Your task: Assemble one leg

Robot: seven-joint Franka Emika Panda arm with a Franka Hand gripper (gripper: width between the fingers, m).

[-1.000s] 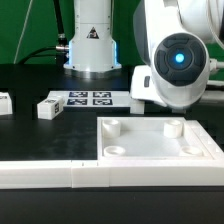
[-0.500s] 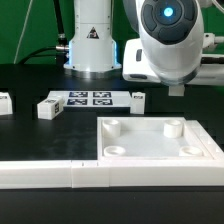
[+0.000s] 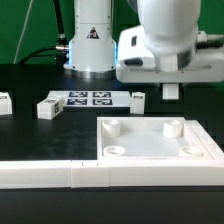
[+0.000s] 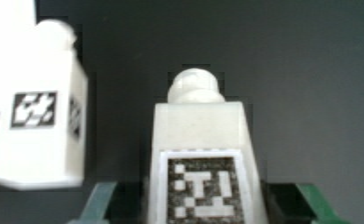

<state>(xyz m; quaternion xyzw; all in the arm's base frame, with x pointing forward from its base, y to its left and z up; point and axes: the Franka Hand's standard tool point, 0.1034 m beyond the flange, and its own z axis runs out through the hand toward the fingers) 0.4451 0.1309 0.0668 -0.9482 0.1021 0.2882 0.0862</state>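
The gripper (image 4: 204, 205) has its jaws closed on the leg, with a green fingertip (image 4: 104, 205) on either side. The leg is held tag-up above the black table (image 4: 321, 80), its knobbed end pointing away from the claw. A second leg (image 4: 37, 110) lies below it, to one side. In the exterior view, the white panel (image 3: 150, 145) sits in front and the marker board (image 3: 88, 98) behind it.

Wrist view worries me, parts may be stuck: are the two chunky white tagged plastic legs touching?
Apart. The wrist view shows a dark gap between the centred chunky white plastic leg and the other leg.
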